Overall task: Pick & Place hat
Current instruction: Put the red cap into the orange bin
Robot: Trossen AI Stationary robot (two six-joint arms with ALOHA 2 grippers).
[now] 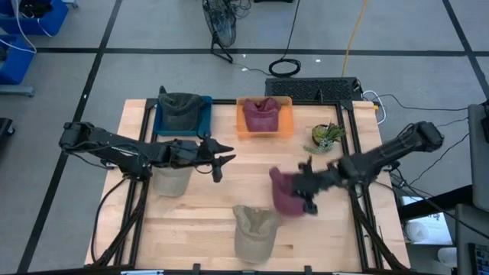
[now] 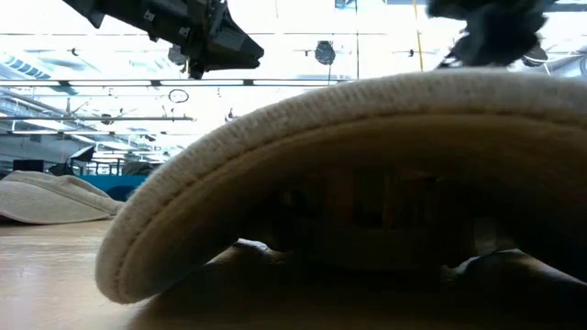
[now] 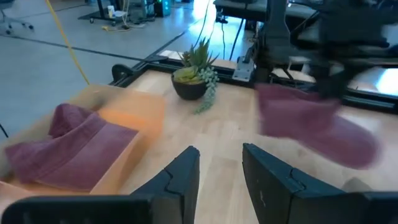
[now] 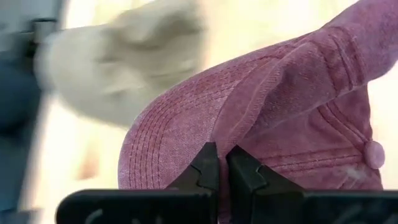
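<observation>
A maroon cap (image 1: pixel 284 195) hangs at the table's middle right with my right gripper (image 1: pixel 307 186) shut on it; the right wrist view shows its stitched brim (image 4: pixel 168 143) and its crown button (image 4: pixel 373 153). My left gripper (image 1: pixel 221 160) stands open over the table's middle left with nothing between its fingers (image 3: pixel 186 174). A beige hat (image 1: pixel 254 229) lies on the table near the front edge, its brim (image 2: pixel 303 137) filling the low view. Another beige hat (image 1: pixel 172 180) lies under my left arm. My right gripper pinches the maroon cap between its two fingers at a fold of cloth (image 4: pixel 231 134) where the brim meets the crown. The fingers slant down from the table's right side. The cap hangs below them, clear of the table (image 3: pixel 311 124).
At the back stand a blue bin (image 1: pixel 206 114) holding a dark green hat (image 1: pixel 180 111) and an orange bin (image 1: pixel 284 122) holding a maroon hat (image 1: pixel 261 114). A small potted plant (image 1: pixel 327 136) stands at the back right. Bare wood (image 1: pixel 206 214) lies between the hats.
</observation>
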